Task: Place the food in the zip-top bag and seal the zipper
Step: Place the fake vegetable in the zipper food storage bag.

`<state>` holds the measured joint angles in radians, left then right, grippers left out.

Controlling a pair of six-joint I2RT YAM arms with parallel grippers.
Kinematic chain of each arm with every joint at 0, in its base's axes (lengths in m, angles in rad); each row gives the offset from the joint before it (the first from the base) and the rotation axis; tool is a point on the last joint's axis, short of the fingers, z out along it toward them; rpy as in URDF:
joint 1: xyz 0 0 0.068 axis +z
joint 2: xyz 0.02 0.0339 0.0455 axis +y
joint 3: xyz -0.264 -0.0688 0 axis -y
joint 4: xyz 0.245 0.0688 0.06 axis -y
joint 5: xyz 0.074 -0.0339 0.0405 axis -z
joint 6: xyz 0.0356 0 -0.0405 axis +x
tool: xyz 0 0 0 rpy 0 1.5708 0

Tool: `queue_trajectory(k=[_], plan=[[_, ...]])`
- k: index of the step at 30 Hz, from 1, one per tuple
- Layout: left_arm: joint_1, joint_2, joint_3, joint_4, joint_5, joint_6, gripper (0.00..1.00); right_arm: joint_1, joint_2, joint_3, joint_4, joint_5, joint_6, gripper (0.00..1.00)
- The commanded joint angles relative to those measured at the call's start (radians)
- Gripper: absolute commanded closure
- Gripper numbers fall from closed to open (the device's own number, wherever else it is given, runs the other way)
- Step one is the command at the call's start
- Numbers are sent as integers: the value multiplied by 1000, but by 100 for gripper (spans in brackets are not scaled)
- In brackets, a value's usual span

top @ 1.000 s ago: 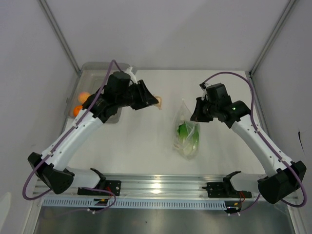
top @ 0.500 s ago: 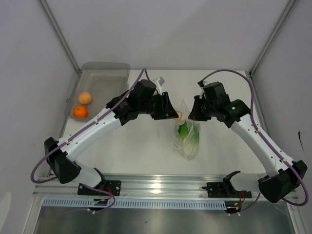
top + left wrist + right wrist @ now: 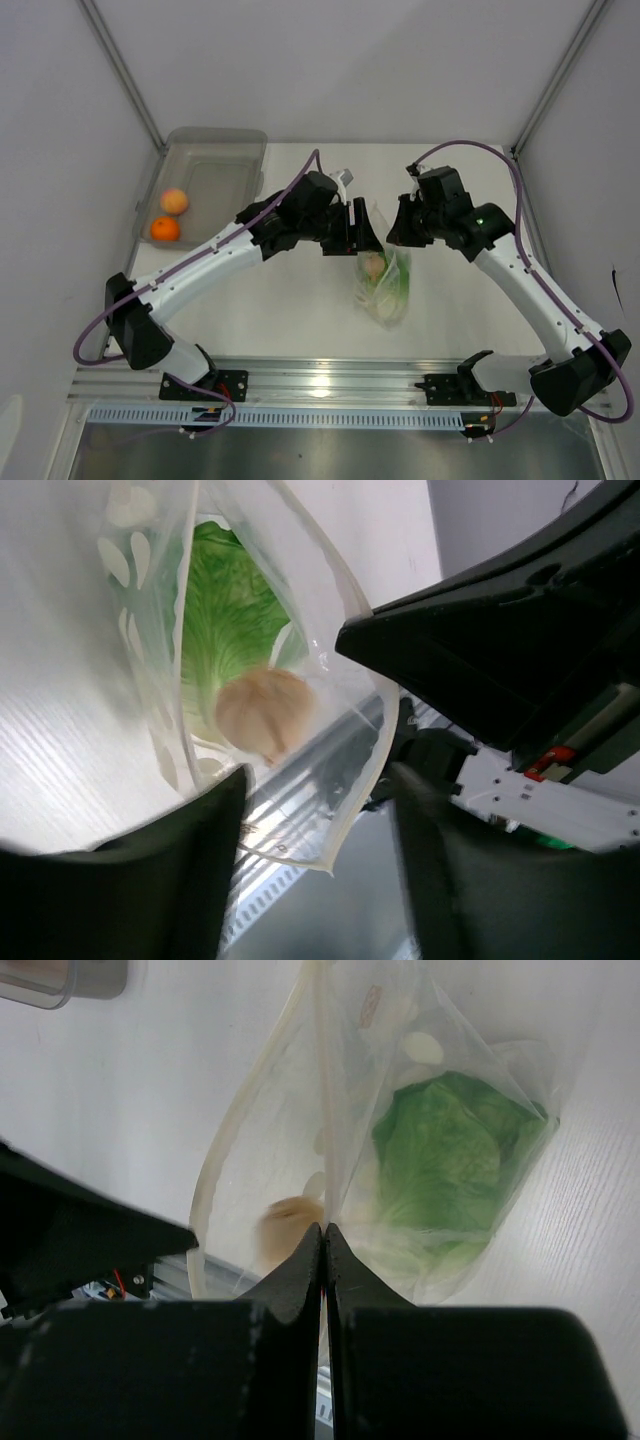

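The clear zip-top bag [image 3: 388, 296] lies mid-table with its mouth lifted. My right gripper [image 3: 396, 236] is shut on its rim [image 3: 323, 1232], holding the mouth open. Inside lie the green lettuce [image 3: 450, 1160] and the pale beige lump [image 3: 290, 1225], the lump [image 3: 265, 712] blurred against the lettuce [image 3: 225, 610]. My left gripper [image 3: 364, 234] hangs over the bag's mouth, open, with nothing between its fingers [image 3: 150, 880]; the bag's rim [image 3: 360, 780] crosses the gap. Two orange fruits [image 3: 175, 201] [image 3: 165, 229] sit in the bin.
A translucent grey bin [image 3: 215, 150] stands at the back left against the wall. Metal frame posts rise at both back corners. A rail [image 3: 320, 380] runs along the near edge between the arm bases.
My left arm swung right from the bin to the bag's mouth with the beige lump. Its jaws have opened and the lump now lies inside the bag. The right arm held still.
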<state>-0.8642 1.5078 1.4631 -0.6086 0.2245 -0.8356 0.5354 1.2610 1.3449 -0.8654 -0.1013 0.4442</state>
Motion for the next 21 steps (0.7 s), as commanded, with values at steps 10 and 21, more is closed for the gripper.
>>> queue_trajectory(k=[10, 21], plan=[[-16, -75, -4, 12, -75, 50, 1, 6, -38, 49, -11, 25, 2, 100], [76, -231, -41, -86, -299, 113, 1, 6, -64, 23, -17, 43, -9, 100]])
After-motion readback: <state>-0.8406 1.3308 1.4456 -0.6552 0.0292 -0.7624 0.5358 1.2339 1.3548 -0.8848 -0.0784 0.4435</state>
